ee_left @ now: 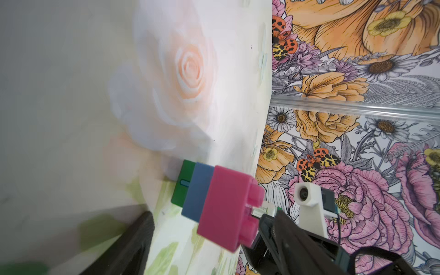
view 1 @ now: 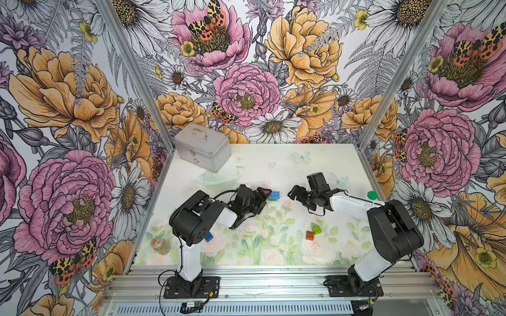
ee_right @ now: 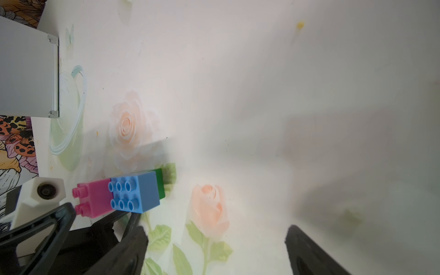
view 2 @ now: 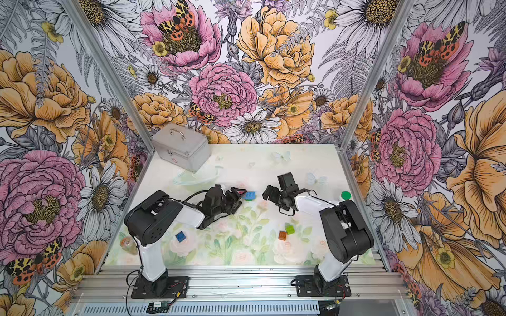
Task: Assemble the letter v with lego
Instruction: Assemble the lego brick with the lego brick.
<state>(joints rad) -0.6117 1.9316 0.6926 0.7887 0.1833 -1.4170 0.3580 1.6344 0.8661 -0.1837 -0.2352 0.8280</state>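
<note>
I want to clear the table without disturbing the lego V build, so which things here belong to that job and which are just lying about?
For the job: joined pink, light-blue and dark-green bricks; lime brick; orange brick; dark-blue brick.
Lying about: metal case; green-capped bottle; small jar.

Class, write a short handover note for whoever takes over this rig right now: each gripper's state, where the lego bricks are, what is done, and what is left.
Left gripper: jaws apart around the pink brick at one end of the stack; no firm grip visible.
Right gripper: open, empty, just beside the stack.
Done: dark-green brick, light-blue brick and pink brick joined, standing upright between the grippers.
Loose: lime brick and orange brick close together, front right; dark-blue brick, front left.
Left: probably join those three on.
</note>
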